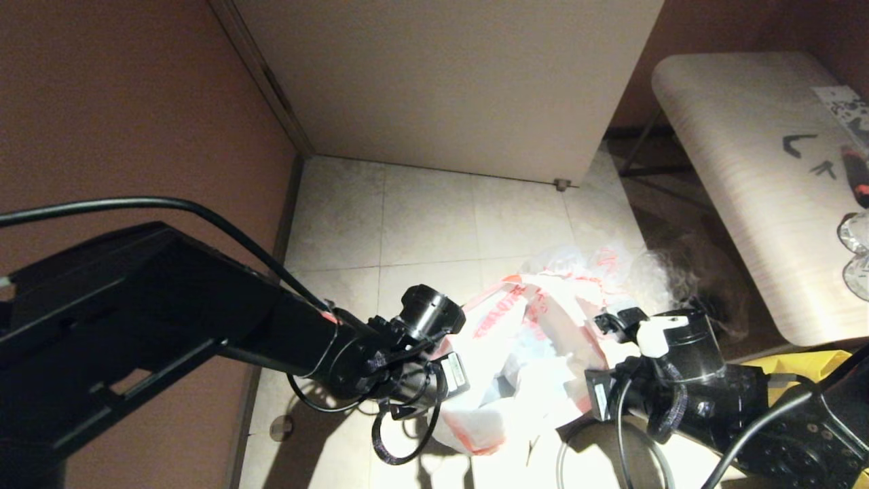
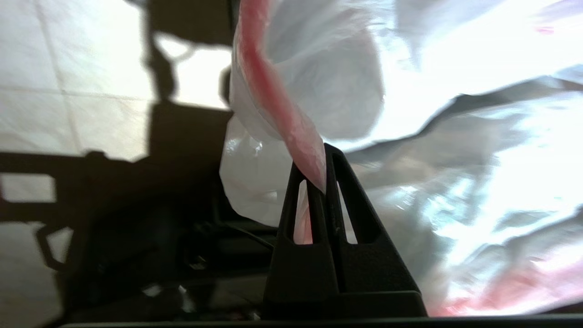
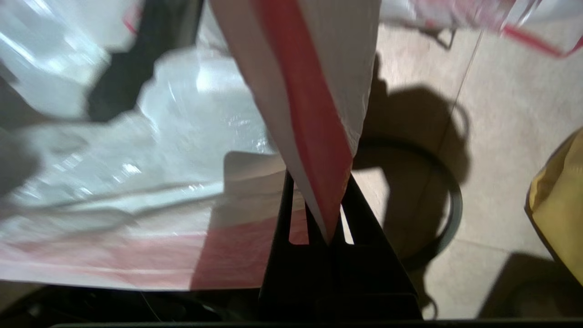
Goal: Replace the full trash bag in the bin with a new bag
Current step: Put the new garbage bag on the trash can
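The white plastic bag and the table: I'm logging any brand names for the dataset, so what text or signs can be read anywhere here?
Nothing reads as words.
Red print on the translucent white plastic carrier bag: too blurred to read.
Dark tape marks on the pale wooden table: corner-like shapes, no letters.
Black-and-white patterned sheet at the table's far edge: too small to read.
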